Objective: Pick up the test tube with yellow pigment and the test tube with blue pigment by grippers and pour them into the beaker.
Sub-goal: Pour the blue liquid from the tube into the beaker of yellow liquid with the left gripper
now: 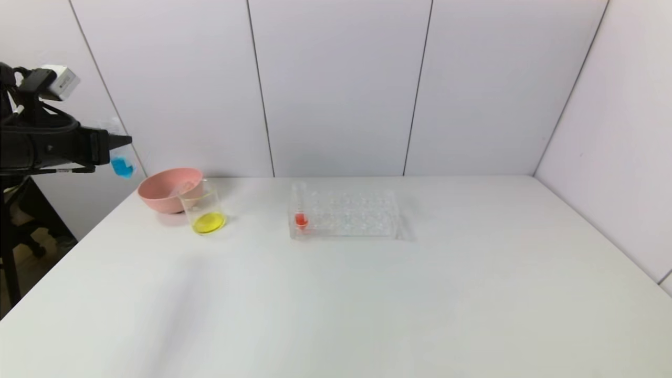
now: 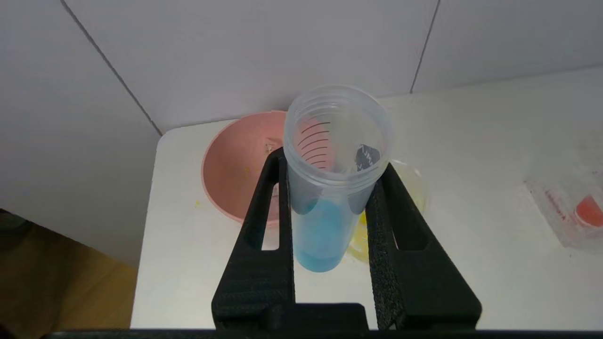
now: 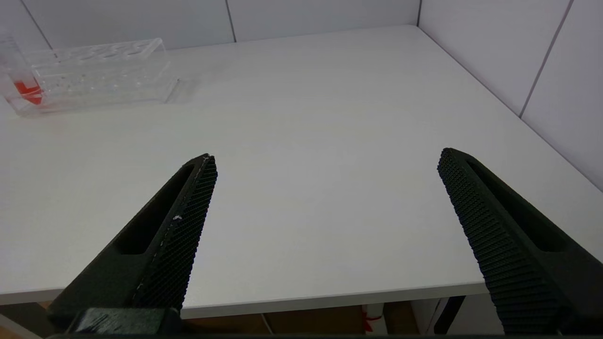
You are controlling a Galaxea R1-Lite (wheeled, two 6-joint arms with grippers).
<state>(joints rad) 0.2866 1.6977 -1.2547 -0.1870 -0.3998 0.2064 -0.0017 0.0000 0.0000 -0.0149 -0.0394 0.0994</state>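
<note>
My left gripper (image 1: 123, 143) is raised at the far left, left of and above the pink bowl, shut on the test tube with blue pigment (image 1: 122, 165). In the left wrist view the tube (image 2: 325, 221) stands between the black fingers (image 2: 264, 226), mouth up, with blue liquid at its bottom. The beaker (image 1: 205, 210) stands on the table in front of the bowl with yellow liquid in its base; in the left wrist view the beaker (image 2: 410, 181) is mostly hidden behind the tube and a finger. The test tube with yellow pigment lies in the pink bowl. My right gripper (image 3: 326, 157) is open and empty over the table's near edge.
A pink bowl (image 1: 168, 190) sits at the back left of the white table. A clear tube rack (image 1: 346, 215) stands mid-table with a red-liquid tube (image 1: 300, 212) at its left end. White wall panels close the back and right sides.
</note>
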